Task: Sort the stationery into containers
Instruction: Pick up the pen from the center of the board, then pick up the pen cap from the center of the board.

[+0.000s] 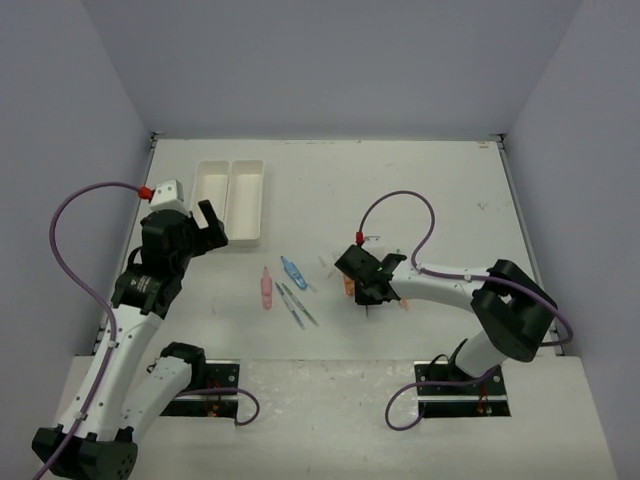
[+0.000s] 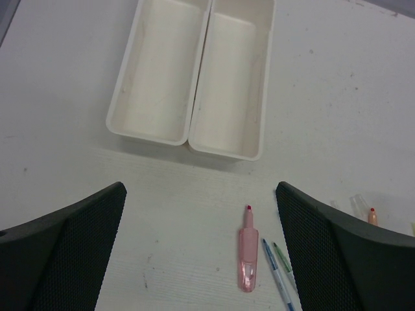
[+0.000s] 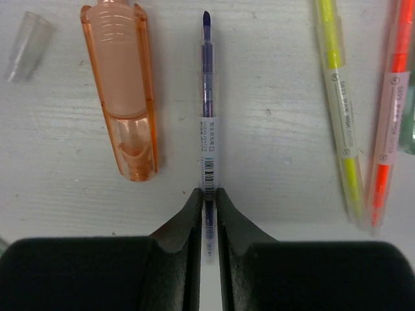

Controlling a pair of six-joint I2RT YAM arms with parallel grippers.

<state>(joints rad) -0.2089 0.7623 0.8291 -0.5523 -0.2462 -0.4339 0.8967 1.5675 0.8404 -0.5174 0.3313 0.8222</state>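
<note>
My right gripper (image 3: 207, 197) is shut on the tail of a thin dark pen (image 3: 207, 97) that lies flat on the table, pointing away. A stubby orange highlighter (image 3: 126, 91) lies just left of it. A slim yellow marker (image 3: 340, 97) and an orange marker (image 3: 389, 110) lie to its right. In the top view that gripper (image 1: 362, 290) is low at the table's middle. My left gripper (image 1: 205, 230) is open and empty, held above the table near the two joined white trays (image 2: 200, 78). A pink highlighter (image 2: 247, 259) lies below it.
A blue pen (image 2: 277, 278) and a green pen (image 2: 283, 262) lie right of the pink highlighter. A stubby blue piece (image 1: 294, 272) lies beyond them. A clear cap (image 3: 27, 45) lies left of the orange highlighter. Both trays (image 1: 229, 200) hold nothing.
</note>
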